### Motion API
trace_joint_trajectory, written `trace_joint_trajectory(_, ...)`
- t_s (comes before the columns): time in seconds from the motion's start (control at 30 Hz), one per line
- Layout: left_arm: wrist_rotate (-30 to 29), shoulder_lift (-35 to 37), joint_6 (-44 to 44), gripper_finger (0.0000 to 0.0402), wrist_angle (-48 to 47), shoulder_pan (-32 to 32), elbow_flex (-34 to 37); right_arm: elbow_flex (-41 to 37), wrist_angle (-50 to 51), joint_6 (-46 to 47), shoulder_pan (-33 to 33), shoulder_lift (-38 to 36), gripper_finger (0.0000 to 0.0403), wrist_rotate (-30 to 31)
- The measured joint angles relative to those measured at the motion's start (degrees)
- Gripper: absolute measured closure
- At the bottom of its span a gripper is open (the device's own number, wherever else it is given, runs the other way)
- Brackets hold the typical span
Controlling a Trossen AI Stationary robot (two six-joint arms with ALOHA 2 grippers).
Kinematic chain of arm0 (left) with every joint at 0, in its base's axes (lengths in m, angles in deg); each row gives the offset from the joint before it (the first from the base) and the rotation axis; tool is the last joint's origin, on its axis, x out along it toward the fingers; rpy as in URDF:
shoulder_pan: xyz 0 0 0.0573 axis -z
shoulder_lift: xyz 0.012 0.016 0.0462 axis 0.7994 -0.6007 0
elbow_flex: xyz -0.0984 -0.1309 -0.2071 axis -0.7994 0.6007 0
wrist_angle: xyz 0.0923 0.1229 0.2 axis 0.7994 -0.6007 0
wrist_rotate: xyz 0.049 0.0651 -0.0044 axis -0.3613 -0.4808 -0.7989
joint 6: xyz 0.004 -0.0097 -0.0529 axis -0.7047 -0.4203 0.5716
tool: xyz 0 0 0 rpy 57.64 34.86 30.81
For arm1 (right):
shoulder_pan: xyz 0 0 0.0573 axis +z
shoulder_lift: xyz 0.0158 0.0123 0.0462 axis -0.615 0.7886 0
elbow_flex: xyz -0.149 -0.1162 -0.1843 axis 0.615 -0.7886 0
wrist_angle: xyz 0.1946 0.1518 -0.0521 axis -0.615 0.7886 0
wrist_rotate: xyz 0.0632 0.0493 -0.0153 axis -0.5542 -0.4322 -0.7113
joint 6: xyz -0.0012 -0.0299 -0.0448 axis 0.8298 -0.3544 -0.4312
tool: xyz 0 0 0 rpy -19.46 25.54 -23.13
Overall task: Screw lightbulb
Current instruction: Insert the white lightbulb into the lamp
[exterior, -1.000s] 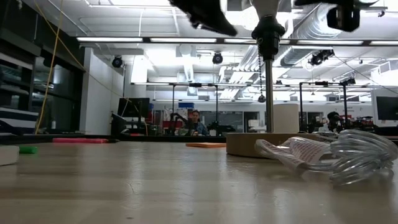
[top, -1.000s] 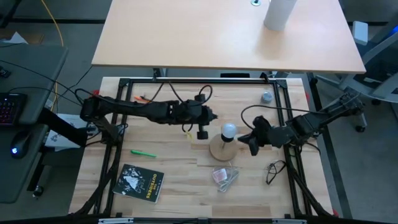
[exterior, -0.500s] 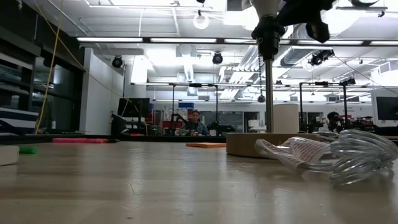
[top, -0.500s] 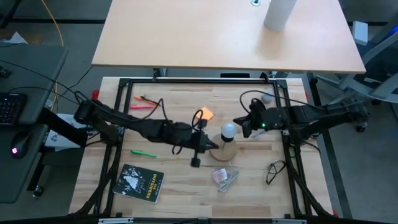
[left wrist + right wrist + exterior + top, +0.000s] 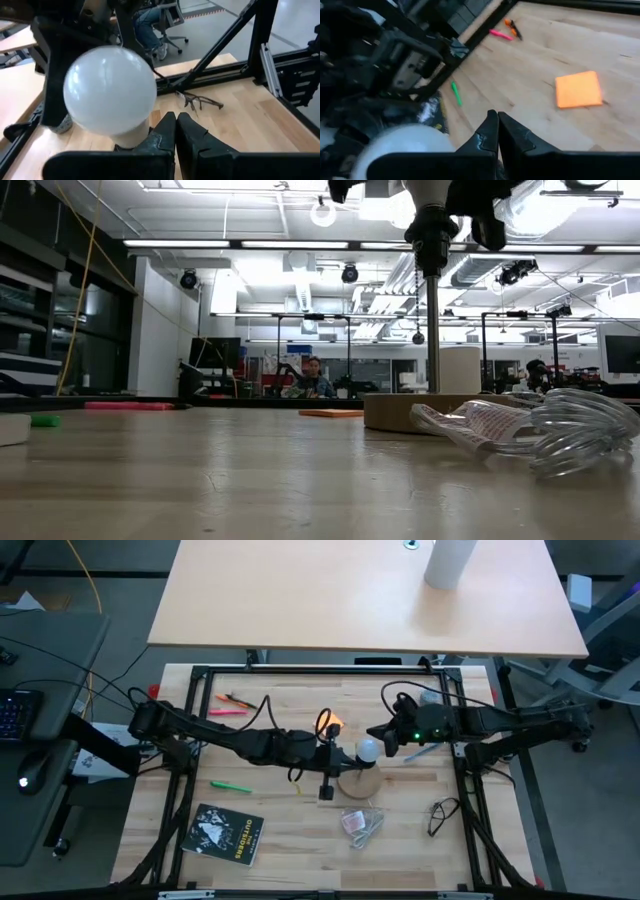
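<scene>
Both grippers' (image 5: 176, 131) (image 5: 497, 129) jaws closed.

Orange note (image 5: 578, 89), green marker (image 5: 230, 786), black booklet (image 5: 227, 833), glasses (image 5: 198, 102).

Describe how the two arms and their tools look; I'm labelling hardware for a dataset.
Both arms are dark, slim and jointed, with black cables looping off them. The left tool ends in two black, wedge-shaped fingers. The right tool has the same black fingers, and a small green light glows on its wrist.

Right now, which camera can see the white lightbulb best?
The left wrist view: the lightbulb fills much of it, round and close. The high view shows it small between both arms. The right wrist view catches its blurred top; the low view only its neck.
</scene>
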Motion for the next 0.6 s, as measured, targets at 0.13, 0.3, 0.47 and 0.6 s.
trace_joint_trajectory(0.13,-0.55,0.00,-0.10,0.0402,0.97,-0.14,0.00,0.00,-2.42,0.98,0.77,0.79,0.0403,-1.21)
trace_joint_trajectory(0.3,-0.47,0.00,-0.21,0.0402,2.53,-0.97,-0.02,0.00,-2.68,1.82,2.49,0.73,0.0403,0.14)
trace_joint_trajectory(0.47,0.38,0.04,-0.80,0.0401,1.98,-1.98,-0.02,0.00,-2.19,4.16,4.93,0.57,0.0403,2.17)
trace_joint_trajectory(0.6,0.99,0.09,-2.30,0.0401,1.68,-2.73,-0.02,0.00,-1.73,5.05,7.06,0.49,0.0403,4.96)
